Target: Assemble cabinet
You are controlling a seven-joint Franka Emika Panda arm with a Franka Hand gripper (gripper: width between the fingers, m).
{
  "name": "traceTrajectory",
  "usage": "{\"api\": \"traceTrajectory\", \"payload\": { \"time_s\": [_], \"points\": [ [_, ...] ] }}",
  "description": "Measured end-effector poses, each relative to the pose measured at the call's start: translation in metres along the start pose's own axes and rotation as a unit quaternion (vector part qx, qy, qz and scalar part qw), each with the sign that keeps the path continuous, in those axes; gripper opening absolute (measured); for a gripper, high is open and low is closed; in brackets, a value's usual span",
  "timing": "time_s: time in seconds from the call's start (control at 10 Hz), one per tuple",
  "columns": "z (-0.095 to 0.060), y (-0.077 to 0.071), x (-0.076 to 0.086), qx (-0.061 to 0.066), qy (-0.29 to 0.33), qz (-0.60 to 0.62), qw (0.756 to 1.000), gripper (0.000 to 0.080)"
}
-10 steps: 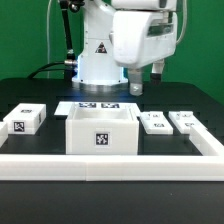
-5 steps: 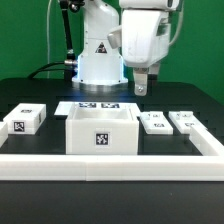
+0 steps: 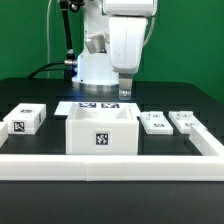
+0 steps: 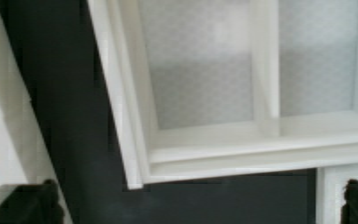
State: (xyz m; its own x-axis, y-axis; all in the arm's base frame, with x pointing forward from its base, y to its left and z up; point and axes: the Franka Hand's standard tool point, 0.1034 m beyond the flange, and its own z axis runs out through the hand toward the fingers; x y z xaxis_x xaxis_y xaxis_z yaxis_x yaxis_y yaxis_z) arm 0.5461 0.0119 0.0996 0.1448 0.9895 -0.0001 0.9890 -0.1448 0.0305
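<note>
Plain green wall (image 3: pixel 190 40) behind the gripper (image 3: pixel 125 95), fills the whole backdrop. Matte black tabletop (image 3: pixel 185 95) below it. A raised white rail (image 3: pixel 110 163) runs across the table well in front of the gripper. Lighting is even, shadows soft.

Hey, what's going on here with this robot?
The arm is putting a cabinet together, but it holds nothing right now. Its gripper hangs open above the box, and the wrist view looks down into it. Two panels lie on the exterior view's right of the box and a block on its left, none of them fitted yet.
</note>
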Motion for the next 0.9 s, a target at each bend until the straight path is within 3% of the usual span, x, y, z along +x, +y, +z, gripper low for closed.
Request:
{"api": "traceTrajectory", "payload": {
  "time_s": [0.3, 0.5, 0.9],
  "points": [
    [0.006, -0.013, -0.014, -0.001, 0.0, -0.043, 0.999, 0.0798],
    [0.018, -0.031, -0.021, 0.01, 0.001, -0.045, 0.999, 0.0798],
    [0.018, -0.03, -0.021, 0.009, 0.001, -0.045, 0.999, 0.0798]
  ]
}}
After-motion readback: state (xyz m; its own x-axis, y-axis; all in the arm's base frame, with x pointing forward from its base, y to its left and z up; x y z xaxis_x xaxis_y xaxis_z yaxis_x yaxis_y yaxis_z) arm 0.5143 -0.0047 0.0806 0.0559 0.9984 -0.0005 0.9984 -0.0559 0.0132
